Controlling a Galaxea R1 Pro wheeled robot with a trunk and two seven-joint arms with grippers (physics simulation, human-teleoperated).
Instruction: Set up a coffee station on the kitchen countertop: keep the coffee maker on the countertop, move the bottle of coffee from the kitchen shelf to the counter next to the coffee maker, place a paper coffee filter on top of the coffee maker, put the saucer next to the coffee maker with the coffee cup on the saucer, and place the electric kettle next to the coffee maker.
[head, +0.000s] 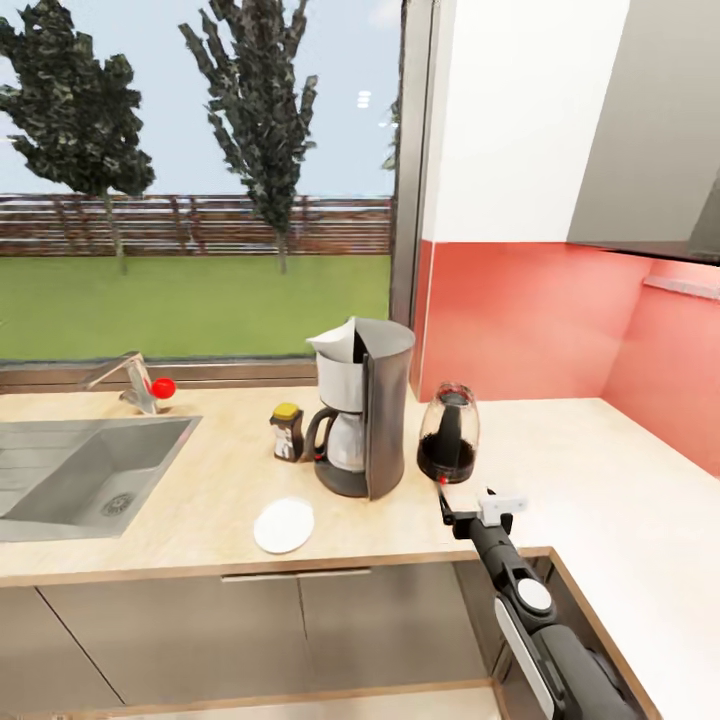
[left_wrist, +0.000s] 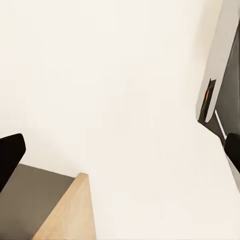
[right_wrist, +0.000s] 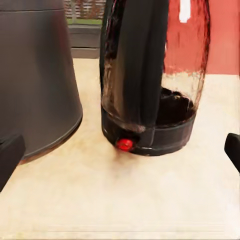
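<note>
Four task things stand at the middle of the head view on the kitchen countertop (head: 560, 470), a speckled wood-tone surface: the bottle of coffee (head: 287, 432), the coffee maker (head: 362, 407), the electric kettle (head: 449, 434) just right of it, and the saucer (head: 284, 525) nearer the edge. The kettle looks rigid, its smoky glossy shell probably slippery and breakable, so the stiff black handle facing the arm seems the safest hold; a red button sits at its base. The right gripper (right_wrist: 120, 155) hovers short of it, jaws spread wide and empty. The left gripper (left_wrist: 120, 160) faces the pale floor, jaws apart too.
</note>
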